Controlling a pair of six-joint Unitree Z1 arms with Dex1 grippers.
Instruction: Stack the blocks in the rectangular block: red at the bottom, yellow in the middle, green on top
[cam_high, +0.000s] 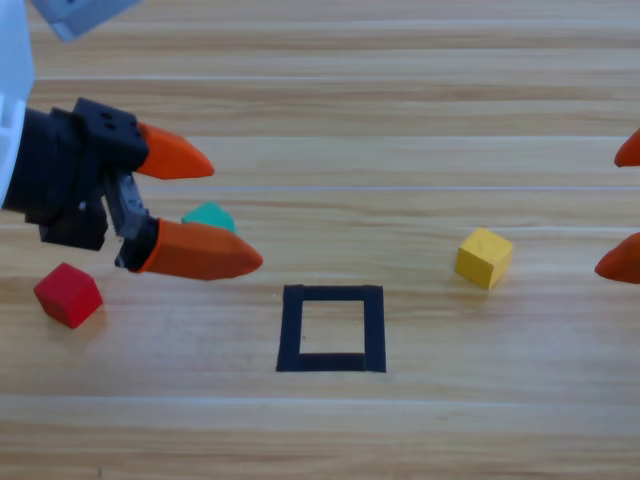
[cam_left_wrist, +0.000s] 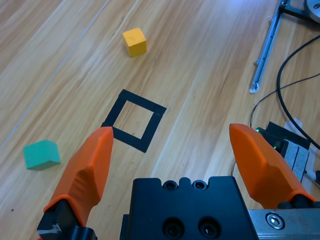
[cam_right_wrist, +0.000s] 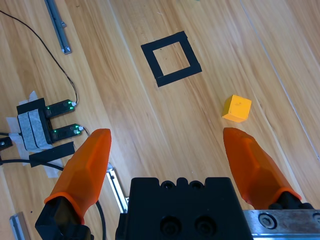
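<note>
the three blocks are small matte cubes with crisp edges, all lying apart on the pale, grained wooden table (cam_high: 450, 120). the red cube (cam_high: 68, 295) sits near the left edge, left of the black tape rectangle (cam_high: 332, 328), a flat hollow outline with nothing inside it. the yellow cube (cam_high: 484, 257) rests to the rectangle's upper right. the teal-green cube (cam_high: 209, 217) is partly hidden in the high view behind the lower jaw of the left gripper (cam_high: 225, 210), which hangs at the left with its smooth pointed orange jaws spread wide and holding nothing. the left wrist view shows the green cube whole, but not the red one. the right gripper (cam_high: 625, 205) waits at the right edge, jaws wide apart and bare; its wrist view shows black cables (cam_right_wrist: 47, 50), metal rails and a taped device with green lights on the table.
</note>
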